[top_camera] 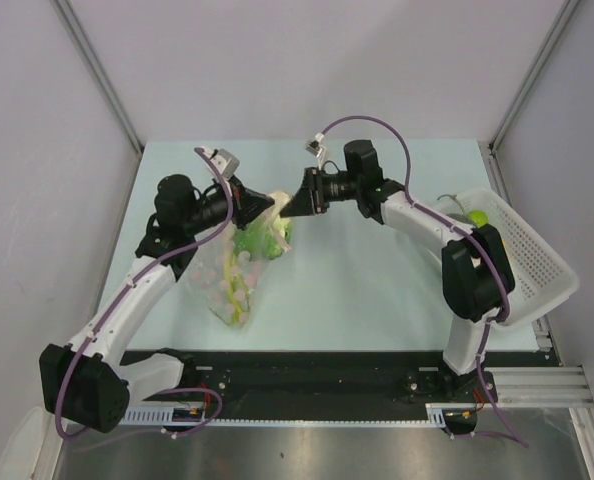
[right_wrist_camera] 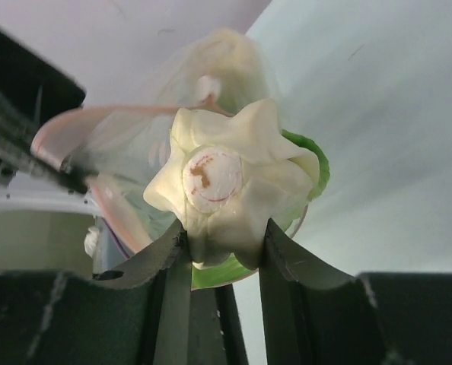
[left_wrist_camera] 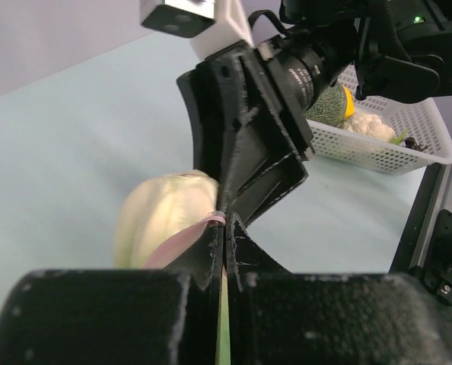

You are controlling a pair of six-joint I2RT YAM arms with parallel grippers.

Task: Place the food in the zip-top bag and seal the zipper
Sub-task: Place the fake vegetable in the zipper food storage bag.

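Left fingers (left_wrist_camera: pixel 202 262) are pinched tight with the pink zipper (left_wrist_camera: pixel 186 237) strip trapped between them. The left gripper (top_camera: pixel 264 204) holds up one lip of the zip-top bag (top_camera: pixel 227 285), with produce showing through the plastic. Just right of it, at the mouth, sits the pale cream toy vegetable (right_wrist_camera: pixel 227 179). Its stem end faces the right wrist, its long axis lines up with the right gripper (right_wrist_camera: pixel 224 237), and its leafy tip points left at the opening. The right fingers clamp its base on both sides. The right arm stretches leftward from the white basket (top_camera: pixel 537 265) side. My read: a straight push left should seat it.
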